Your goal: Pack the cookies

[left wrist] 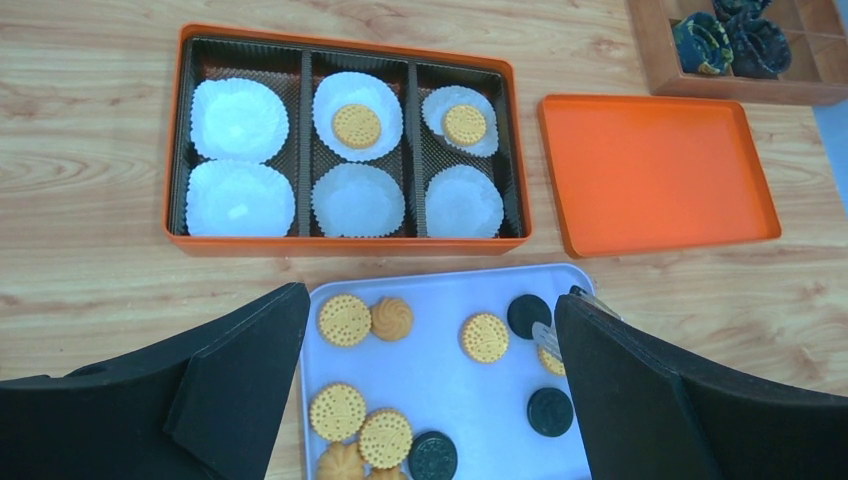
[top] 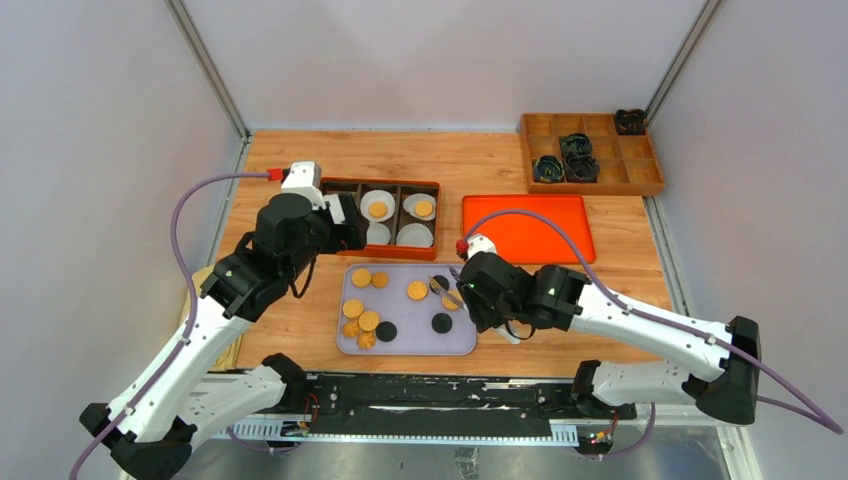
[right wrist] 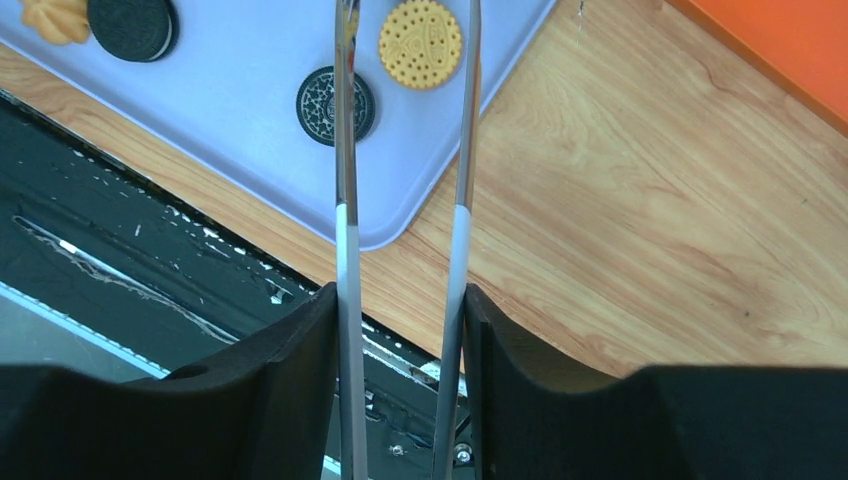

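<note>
Several cookies lie on a lavender tray (top: 410,325): golden ones (top: 361,277), black ones (top: 441,322), and more in the left wrist view (left wrist: 343,319). An orange box (top: 380,185) behind the tray holds white paper cups; two cups each hold a golden cookie (left wrist: 357,126) (left wrist: 464,124). My left gripper (top: 345,222) (left wrist: 430,297) is open and empty, above the gap between box and tray. My right gripper (top: 472,290) (right wrist: 400,295) is shut on metal tongs (right wrist: 345,150). The tong arms flank a golden cookie (right wrist: 421,29) at the tray's right side; their tips are over the tray.
An orange lid (top: 527,228) lies to the right of the box. A wooden compartment tray (top: 590,152) with dark objects stands at the back right. A black rail (top: 420,395) runs along the table's near edge, close to the lavender tray.
</note>
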Robot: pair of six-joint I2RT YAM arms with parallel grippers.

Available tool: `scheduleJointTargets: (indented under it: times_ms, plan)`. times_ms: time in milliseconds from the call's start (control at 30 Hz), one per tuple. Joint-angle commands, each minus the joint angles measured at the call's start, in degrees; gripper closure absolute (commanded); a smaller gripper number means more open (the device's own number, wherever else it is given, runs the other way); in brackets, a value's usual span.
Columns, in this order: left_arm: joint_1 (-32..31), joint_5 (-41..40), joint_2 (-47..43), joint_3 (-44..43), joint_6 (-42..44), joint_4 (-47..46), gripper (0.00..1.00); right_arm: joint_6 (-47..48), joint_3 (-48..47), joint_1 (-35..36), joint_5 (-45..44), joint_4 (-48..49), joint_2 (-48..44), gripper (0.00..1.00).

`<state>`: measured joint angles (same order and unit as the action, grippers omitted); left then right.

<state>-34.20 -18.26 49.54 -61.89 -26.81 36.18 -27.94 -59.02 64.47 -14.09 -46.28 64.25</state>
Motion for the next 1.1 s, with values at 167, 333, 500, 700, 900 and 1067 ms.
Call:
scheduleJointTargets:
  times_ms: [167, 333, 500, 700, 900, 1067]
  plan:
    - [0.4, 1.0, 0.6, 0.0, -0.5, -0.5, 0.00, -1.1, 2.7, 0.7, 1.0, -0.3, 2.7, 0.51]
    - [0.4, 0.9, 0.7, 0.7, -0.6, -0.8, 0.00, -1.5, 4.0, 0.6, 1.7, 1.4, 3.2, 0.51]
    - [0.4, 0.9, 0.8, 1.0, -0.4, -1.1, 0.00, -0.8, 2.8, 0.7, 0.7, 2.7, 6.0, 0.51]
    - [0.4, 0.7, 0.4, 1.2, -0.2, -1.0, 0.00, -0.2, 0.6, 0.6, -0.1, 3.6, 9.3, 0.51]
    - [0.4, 0.2, 0.2, 1.3, 0.3, -0.8, 0.00, 0.4, 0.2, 0.6, -0.1, 3.7, 10.6, 0.65]
    - [0.4, 0.1, 0.2, 1.3, 0.1, -0.7, 0.00, 0.7, -0.7, 0.6, 0.7, 3.7, 9.4, 0.88]
